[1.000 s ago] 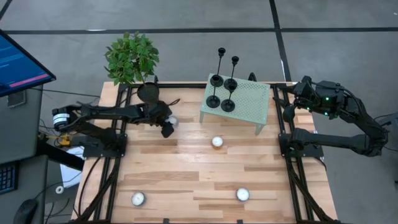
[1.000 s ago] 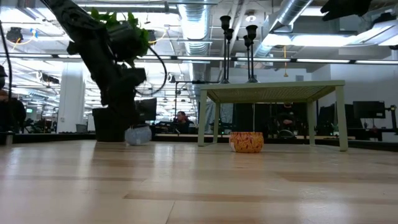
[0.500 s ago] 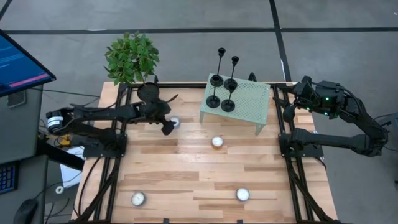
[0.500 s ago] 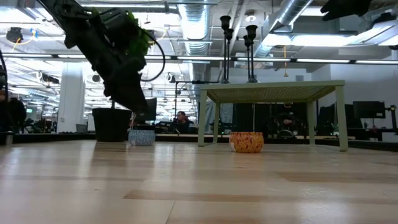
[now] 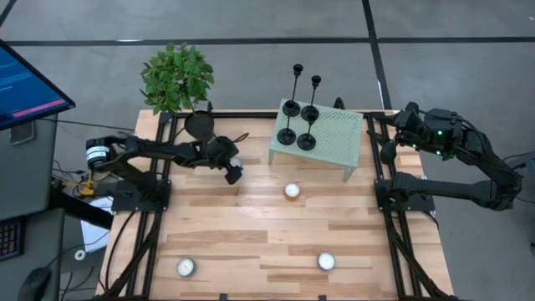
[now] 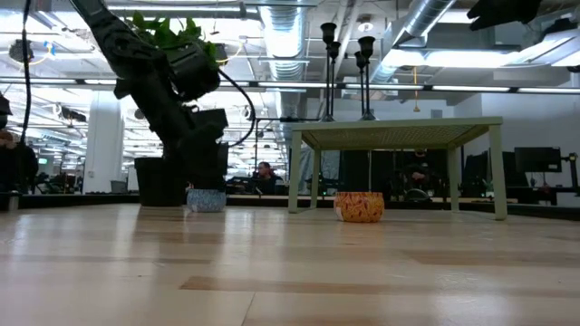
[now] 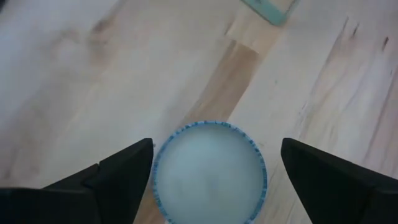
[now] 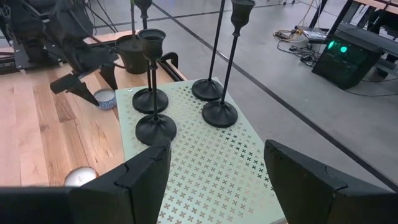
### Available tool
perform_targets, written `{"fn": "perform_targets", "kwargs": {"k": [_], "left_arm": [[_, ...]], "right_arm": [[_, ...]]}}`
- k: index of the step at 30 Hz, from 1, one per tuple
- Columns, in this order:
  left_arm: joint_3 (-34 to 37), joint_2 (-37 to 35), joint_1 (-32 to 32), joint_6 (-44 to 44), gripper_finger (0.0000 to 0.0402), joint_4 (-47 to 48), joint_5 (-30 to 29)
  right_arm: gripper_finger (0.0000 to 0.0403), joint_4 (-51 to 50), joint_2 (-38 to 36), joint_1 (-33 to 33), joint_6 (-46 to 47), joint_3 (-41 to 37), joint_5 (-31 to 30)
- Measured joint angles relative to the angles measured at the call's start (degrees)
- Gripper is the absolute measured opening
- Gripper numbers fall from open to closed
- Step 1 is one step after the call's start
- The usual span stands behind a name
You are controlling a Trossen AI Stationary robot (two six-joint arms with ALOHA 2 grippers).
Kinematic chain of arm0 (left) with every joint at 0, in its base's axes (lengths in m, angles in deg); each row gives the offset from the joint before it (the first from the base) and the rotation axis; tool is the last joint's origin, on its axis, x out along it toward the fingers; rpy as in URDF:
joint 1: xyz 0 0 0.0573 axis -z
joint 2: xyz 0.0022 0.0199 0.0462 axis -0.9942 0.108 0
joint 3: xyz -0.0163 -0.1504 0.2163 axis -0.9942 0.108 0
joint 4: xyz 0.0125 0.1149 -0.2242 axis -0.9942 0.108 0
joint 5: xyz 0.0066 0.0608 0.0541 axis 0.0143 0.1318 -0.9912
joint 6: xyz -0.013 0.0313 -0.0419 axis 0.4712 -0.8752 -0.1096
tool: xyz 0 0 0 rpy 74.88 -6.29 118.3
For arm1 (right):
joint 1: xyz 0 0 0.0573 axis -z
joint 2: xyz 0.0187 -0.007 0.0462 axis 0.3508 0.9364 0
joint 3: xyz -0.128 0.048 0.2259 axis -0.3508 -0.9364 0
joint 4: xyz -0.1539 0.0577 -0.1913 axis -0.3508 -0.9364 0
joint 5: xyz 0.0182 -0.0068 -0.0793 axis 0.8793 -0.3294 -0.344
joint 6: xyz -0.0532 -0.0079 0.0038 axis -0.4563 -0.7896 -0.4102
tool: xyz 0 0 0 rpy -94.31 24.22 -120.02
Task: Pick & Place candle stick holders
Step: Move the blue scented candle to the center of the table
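Four black candle stick holders [image 5: 298,124] stand upright on their disc bases on a pale green perforated stand [image 5: 336,134] at the table's far side; they also show in the right wrist view [image 8: 155,127]. My left gripper [image 5: 233,173] is open just above a white, blue-rimmed tealight [image 7: 209,171], one finger on either side of it and apart from it. The tealight sits on the table [image 6: 207,200]. My right gripper [image 8: 217,186] is open and empty, at the table's far right beside the stand.
A potted plant [image 5: 177,79] in a black pot [image 5: 199,125] stands at the far left corner. Three more tealights lie on the wood: one mid-table [image 5: 292,191], two near the front edge [image 5: 326,262] [image 5: 185,267]. A monitor [image 5: 25,79] stands off the table's left.
My left gripper has risen from low beside the blue-rimmed tealight, then shifted a little toward the table's right edge, and now hangs over it. The tealight stands flat on the table. The candle stick holders and my right arm have kept still.
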Motion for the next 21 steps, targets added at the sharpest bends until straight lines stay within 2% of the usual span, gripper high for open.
{"fn": "perform_targets", "kwargs": {"k": [9,21], "left_arm": [[0.00,2.40,0.00,1.11,0.0340,-0.19,0.26],[0.10,2.01,0.01,3.28,0.0229,0.14,-0.58]], "right_arm": [[0.0249,-0.06,0.01,0.00,0.00,0.00,-0.02],[0.0249,-0.15,0.01,0.00,1.84,0.00,-0.10]]}}
